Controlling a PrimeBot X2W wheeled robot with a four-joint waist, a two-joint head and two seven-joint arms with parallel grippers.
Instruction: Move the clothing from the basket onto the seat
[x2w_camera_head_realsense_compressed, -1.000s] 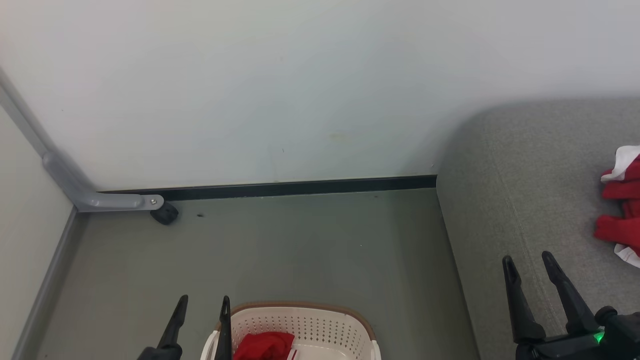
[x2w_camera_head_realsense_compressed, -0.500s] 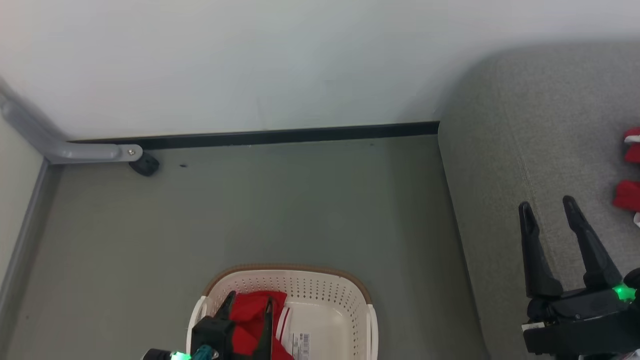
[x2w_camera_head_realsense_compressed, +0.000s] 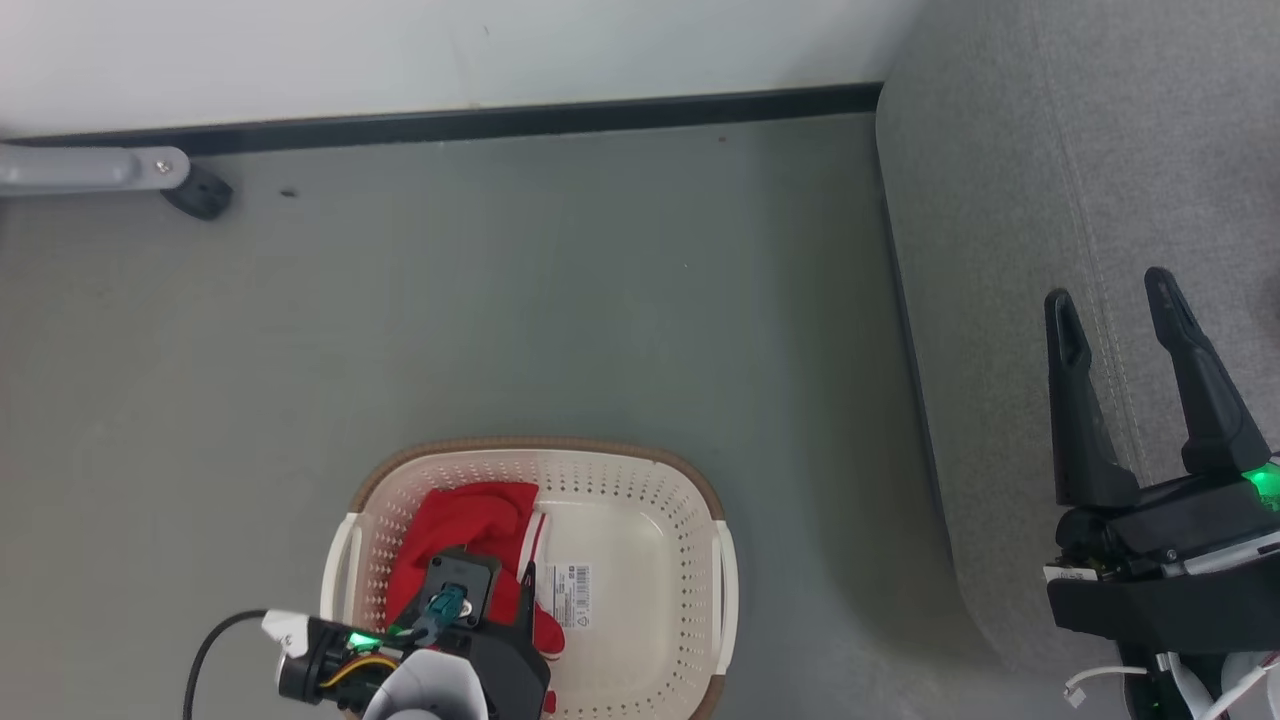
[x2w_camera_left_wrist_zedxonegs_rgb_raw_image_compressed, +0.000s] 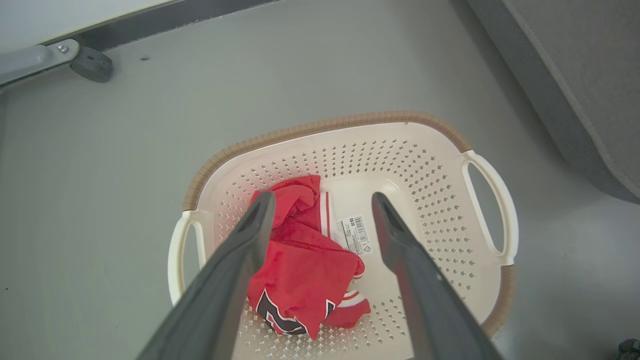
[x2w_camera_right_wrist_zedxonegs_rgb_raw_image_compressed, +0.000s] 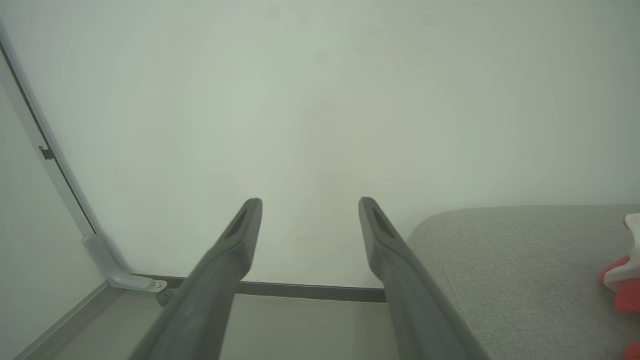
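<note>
Your left gripper (x2w_camera_left_wrist_zedxonegs_rgb_raw_image_compressed: 321, 200) hangs above the basket (x2w_camera_left_wrist_zedxonegs_rgb_raw_image_compressed: 325, 125), jaws spread wide and empty, tips framing the red clothing (x2w_camera_left_wrist_zedxonegs_rgb_raw_image_compressed: 305, 265) crumpled on the basket's left side. Your right gripper (x2w_camera_head_realsense_compressed: 1110, 292) hovers over the seat (x2w_camera_head_realsense_compressed: 1000, 250), jaws wide, holding nothing. Another red garment (x2w_camera_right_wrist_zedxonegs_rgb_raw_image_compressed: 625, 285) lies on the cushion.

Black right hand (x2w_camera_head_realsense_compressed: 1110, 290), tapered fingers (x2w_camera_head_realsense_compressed: 1075, 400), green light (x2w_camera_head_realsense_compressed: 1265, 485); white left forearm (x2w_camera_head_realsense_compressed: 420, 700), black cable (x2w_camera_head_realsense_compressed: 205, 650).
</note>
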